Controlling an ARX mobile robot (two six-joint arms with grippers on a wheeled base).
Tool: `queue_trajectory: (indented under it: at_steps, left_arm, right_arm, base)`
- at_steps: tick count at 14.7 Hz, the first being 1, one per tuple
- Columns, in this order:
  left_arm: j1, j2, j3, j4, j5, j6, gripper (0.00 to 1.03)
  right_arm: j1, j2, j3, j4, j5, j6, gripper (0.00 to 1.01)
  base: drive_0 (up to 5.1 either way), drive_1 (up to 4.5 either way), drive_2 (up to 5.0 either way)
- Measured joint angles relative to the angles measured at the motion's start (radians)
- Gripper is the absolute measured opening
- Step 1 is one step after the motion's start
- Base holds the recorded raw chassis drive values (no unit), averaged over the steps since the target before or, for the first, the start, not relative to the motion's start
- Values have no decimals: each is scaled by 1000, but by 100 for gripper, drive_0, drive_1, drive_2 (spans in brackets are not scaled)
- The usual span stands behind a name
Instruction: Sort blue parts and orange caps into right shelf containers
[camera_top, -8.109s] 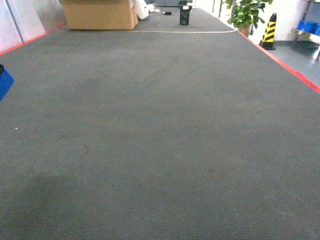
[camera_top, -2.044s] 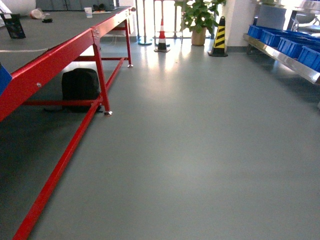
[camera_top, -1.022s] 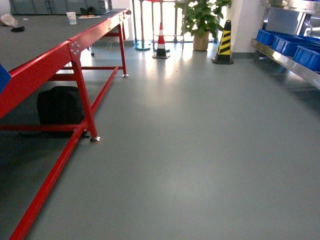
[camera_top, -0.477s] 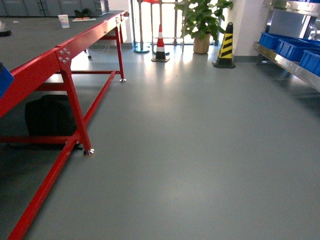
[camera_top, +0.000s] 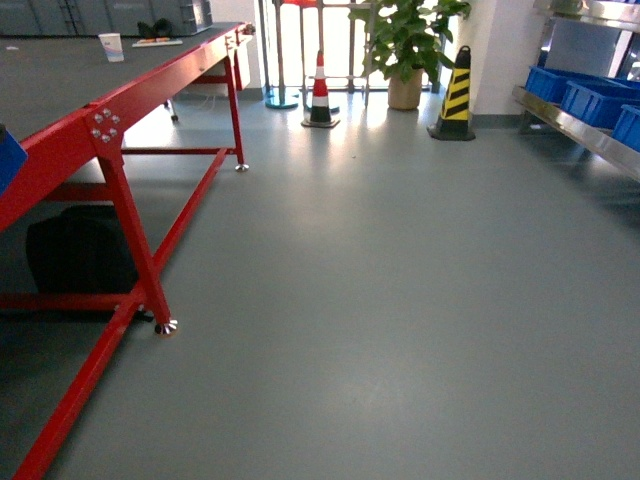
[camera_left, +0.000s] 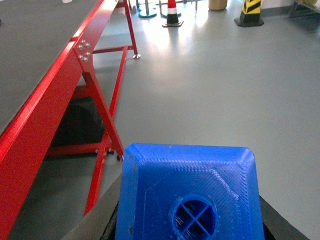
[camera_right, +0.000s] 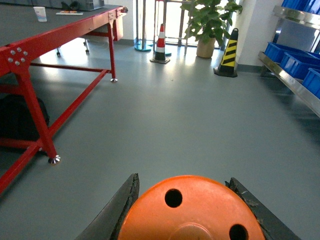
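A blue part (camera_left: 190, 200) with a round crossed hole fills the bottom of the left wrist view. My left gripper (camera_left: 192, 222) is shut on it, and its dark fingers (camera_left: 107, 217) show at both sides. An orange cap (camera_right: 190, 212) with small holes in its flat top sits between the right gripper's fingers (camera_right: 120, 205). My right gripper (camera_right: 189, 220) is shut on the cap. In the head view only a blue corner (camera_top: 8, 160) shows at the left edge. The right shelf containers (camera_top: 590, 95), blue bins (camera_right: 295, 60), stand on a metal shelf (camera_top: 575, 128) at the far right.
A red-framed table (camera_top: 100, 130) runs along the left, with a black bag (camera_top: 80, 255) under it and a white cup (camera_top: 110, 45) on top. At the back stand a red-white cone (camera_top: 319, 85), a yellow-black cone (camera_top: 456, 95) and a potted plant (camera_top: 405, 35). Grey floor (camera_top: 380, 300) lies between.
The head view has swung from the table top to the floor and shelf. Over the last second the red table leg has slid left and lower. Both grippers' loads are unchanged.
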Motion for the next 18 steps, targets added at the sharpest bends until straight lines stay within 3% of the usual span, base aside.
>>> queue_trajectory:
  at_steps: [18]
  left_arm:
    - [0,0,0,-3,-1,0,44]
  right_arm:
    - [0,0,0,0,0,0,44]
  base:
    - [7,441,-426]
